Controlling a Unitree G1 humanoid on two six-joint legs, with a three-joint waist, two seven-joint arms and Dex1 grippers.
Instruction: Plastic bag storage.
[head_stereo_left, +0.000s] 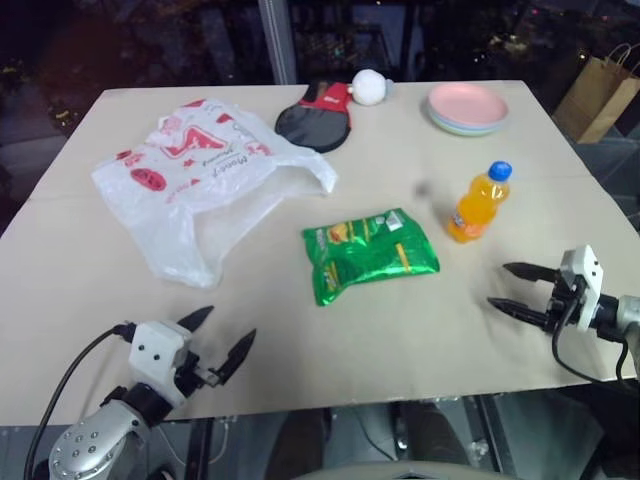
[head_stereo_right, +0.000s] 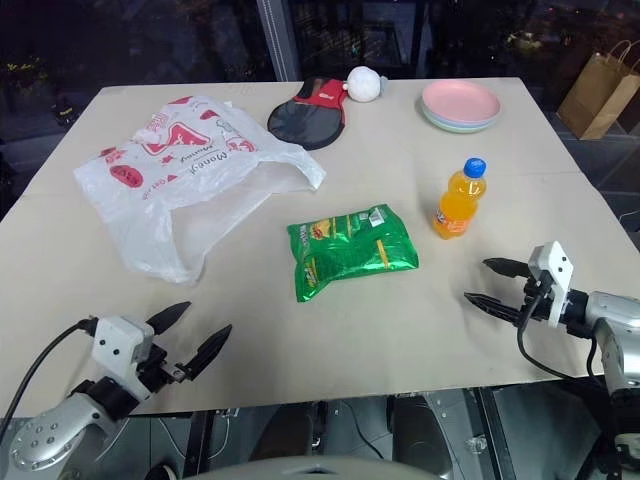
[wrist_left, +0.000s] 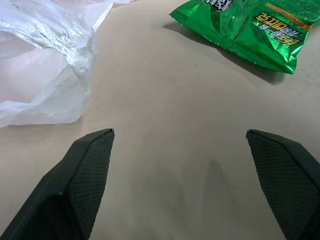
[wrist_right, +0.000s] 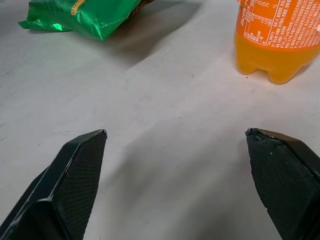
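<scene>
You had a beige table (head_stereo_left: 330, 340) carrying several items, and the plastic bag (head_stereo_left: 200, 180), the largest of them, lay crumpled on its far left part, translucent white with red lettering, one loop handle reaching toward the table's centre. Note that the bag touched neither gripper; its near edge lay just ahead of the left gripper (head_stereo_left: 222, 340). Next in size, a shiny green snack packet (head_stereo_left: 368, 254) lay flat near the table's centre, just right of the bag and apart from it. A black and red paddle (head_stereo_left: 315, 116) rested at the far edge, beyond the bag, with a white ball (head_stereo_left: 369, 87) touching its handle end. A stack of pastel plates (head_stereo_left: 467, 107), pink on top, sat at the far right. An orange drink bottle (head_stereo_left: 478, 204) with a blue cap stood upright to the right of the packet. Off the table, a brown paper bag (head_stereo_left: 602, 90) stood at the far right. Your left gripper hovered over the near left edge with its fingers spread wide and nothing between them. Your right gripper (head_stereo_left: 518, 287) hung at the near right, below the bottle, likewise spread wide and empty.
</scene>
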